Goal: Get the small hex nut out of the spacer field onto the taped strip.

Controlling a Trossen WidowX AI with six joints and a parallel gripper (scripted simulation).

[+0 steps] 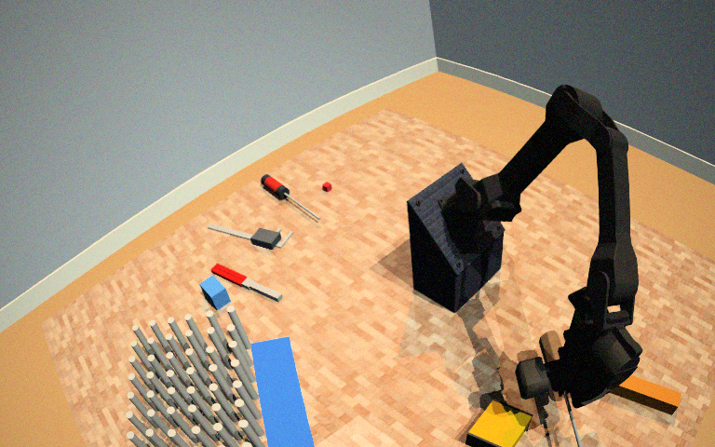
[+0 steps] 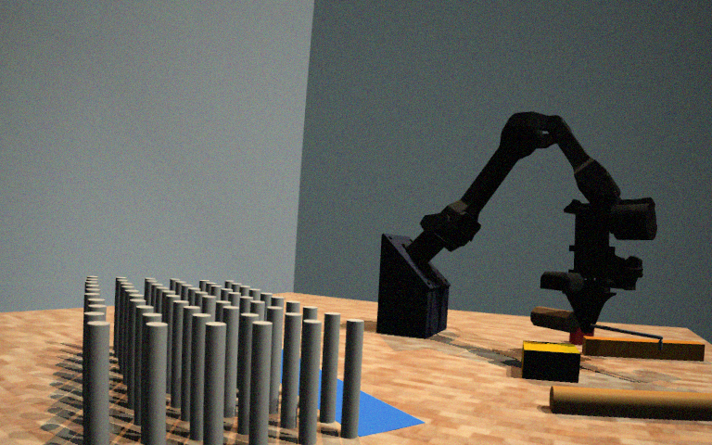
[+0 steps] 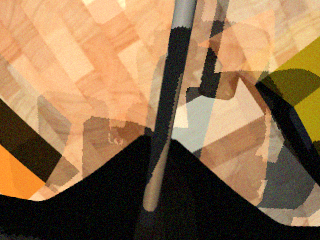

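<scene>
My gripper (image 2: 587, 326) (image 3: 156, 147) is shut on the hooked tool. The tool's thin grey rod (image 1: 574, 424) (image 2: 627, 331) (image 3: 184, 12) ends in a short downward bend in the exterior view. Its thick brown handle (image 1: 549, 345) (image 2: 553, 318) is on the other side of the fingers. The tool is held above the table, behind the yellow block in the exterior view. The grey metal spacers (image 1: 192, 392) (image 2: 260, 383) stand upright in rows, far from the gripper. The blue taped strip (image 1: 284, 389) (image 2: 380, 412) lies beside them. The hex nut cannot be made out.
A yellow block (image 1: 499, 421) (image 2: 551, 361) (image 3: 311, 102) and an orange bar (image 1: 648, 394) (image 2: 642, 349) (image 3: 15, 175) lie near the gripper. A wooden dowel (image 2: 629, 402) lies nearby. A screwdriver (image 1: 275, 186), caliper (image 1: 266, 237), red-handled tool (image 1: 229, 274) and blue block (image 1: 215, 292) lie beyond the strip.
</scene>
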